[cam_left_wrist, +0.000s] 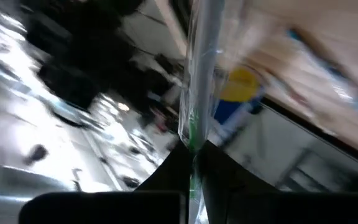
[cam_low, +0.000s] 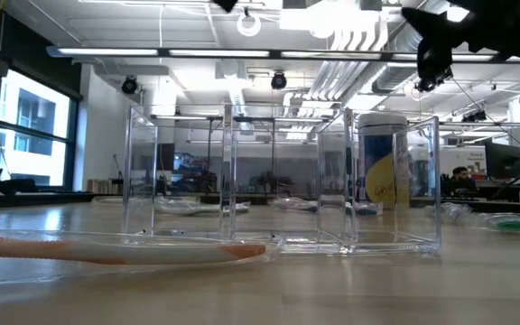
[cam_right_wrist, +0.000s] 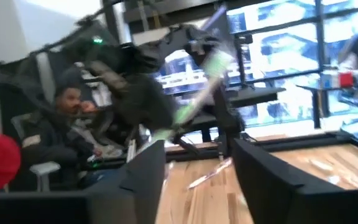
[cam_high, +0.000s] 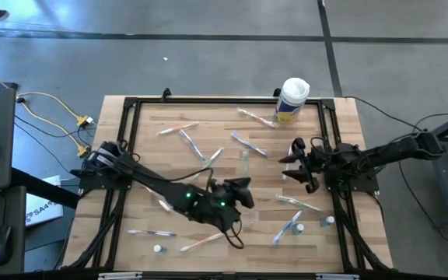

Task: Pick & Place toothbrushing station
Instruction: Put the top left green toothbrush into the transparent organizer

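The toothbrushing station (cam_low: pixel 287 181), a clear compartmented holder, stands on the wooden table (cam_high: pixel 208 117) and shows plainly only in the low view; from above it is a faint clear shape near the table's middle. A wrapped toothbrush (cam_left_wrist: pixel 199 93) with a green handle is clenched in the left tool (cam_high: pixel 243 194), which is raised over the left part of the station. The right tool (cam_high: pixel 302 165) hovers on the other side of the station, released, its dark fingers (cam_right_wrist: pixel 263 168) apart with nothing between them. Beyond the station stands a white canister (cam_high: pixel 292 99) with a yellow label. More wrapped toothbrushes (cam_high: pixel 179 129) lie scattered around the station.
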